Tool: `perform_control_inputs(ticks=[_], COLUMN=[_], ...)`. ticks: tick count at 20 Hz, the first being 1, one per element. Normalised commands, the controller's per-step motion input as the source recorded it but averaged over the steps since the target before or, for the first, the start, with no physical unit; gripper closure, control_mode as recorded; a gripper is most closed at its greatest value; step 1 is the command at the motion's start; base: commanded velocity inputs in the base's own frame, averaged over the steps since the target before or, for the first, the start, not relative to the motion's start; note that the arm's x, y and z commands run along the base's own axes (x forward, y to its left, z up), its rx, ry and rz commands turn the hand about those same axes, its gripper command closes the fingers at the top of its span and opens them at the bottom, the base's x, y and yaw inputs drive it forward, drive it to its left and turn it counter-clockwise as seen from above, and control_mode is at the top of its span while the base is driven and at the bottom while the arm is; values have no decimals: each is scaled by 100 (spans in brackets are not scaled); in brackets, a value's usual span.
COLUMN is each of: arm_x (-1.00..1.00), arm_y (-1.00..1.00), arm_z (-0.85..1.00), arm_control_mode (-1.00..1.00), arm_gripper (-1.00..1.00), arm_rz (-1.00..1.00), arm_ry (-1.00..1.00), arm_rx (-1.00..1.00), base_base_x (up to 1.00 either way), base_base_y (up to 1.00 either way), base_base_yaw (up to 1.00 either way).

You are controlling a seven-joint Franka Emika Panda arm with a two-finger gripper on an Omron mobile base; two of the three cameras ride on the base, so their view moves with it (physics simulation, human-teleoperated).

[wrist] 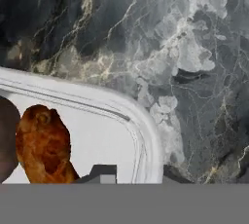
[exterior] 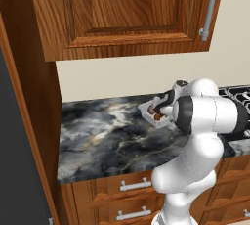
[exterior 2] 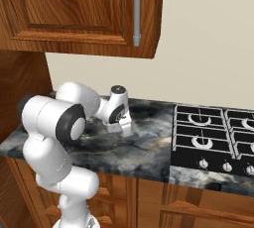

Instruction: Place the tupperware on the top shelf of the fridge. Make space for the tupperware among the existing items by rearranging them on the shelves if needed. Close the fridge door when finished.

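The tupperware rests on the dark marble counter near the back wall. It is a small whitish tub holding an orange-brown piece of food and a dark round lump. My gripper reaches down onto the tub's corner. One fingertip is inside the tub, the other is outside, and the wall is pinched between them. From the left the gripper sits on the tub's right side. Part of the fridge shows at the far left edge; its shelves and the existing items are out of view.
A black gas stove lies to the right on the counter. Wooden wall cabinets hang above, with a grey handle. Drawers sit under the counter. A tall wooden panel closes off the left end.
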Motion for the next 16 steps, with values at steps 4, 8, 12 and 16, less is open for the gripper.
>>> perform_control_inputs(ticks=[4,8,12,16], arm_x=[-100,-98,-80,-72], arm_y=[0,0,17,14], arm_z=[54,77,99,100], arm_control_mode=[-100,-100,-100,-100], arm_gripper=[100,100,100,100], arm_rz=[0,0,0,0], arm_ry=[-29,-19,-2,0], arm_rx=[0,0,0,4], base_base_x=[0,0,0,0], base_base_y=[0,0,0,0], base_base_yaw=[0,0,0,0])
